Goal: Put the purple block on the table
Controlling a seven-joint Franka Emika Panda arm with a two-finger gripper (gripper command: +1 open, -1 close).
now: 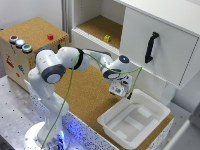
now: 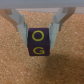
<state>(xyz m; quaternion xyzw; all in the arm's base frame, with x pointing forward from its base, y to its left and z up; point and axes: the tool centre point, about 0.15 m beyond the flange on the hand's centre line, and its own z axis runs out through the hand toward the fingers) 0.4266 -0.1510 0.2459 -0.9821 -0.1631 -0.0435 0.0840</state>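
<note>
The purple block (image 2: 39,42), with yellow letters on its face, sits between my gripper's (image 2: 39,36) two fingers (image 2: 21,25) in the wrist view. The fingers press on its upper sides, so the gripper is shut on it. Brown cork fills the view behind it. In the exterior view my gripper (image 1: 120,91) hangs a little above the cork-topped table (image 1: 85,95), close to a white bin. The block is too small to make out there. The block does not touch the cork.
A white plastic bin (image 1: 132,120) stands on the table at the exterior view's right, just beside the gripper. A cork-topped wooden box with coloured buttons (image 1: 30,37) stands at the left. A white cabinet holds a yellow block (image 1: 107,38); its door has a black handle (image 1: 151,47).
</note>
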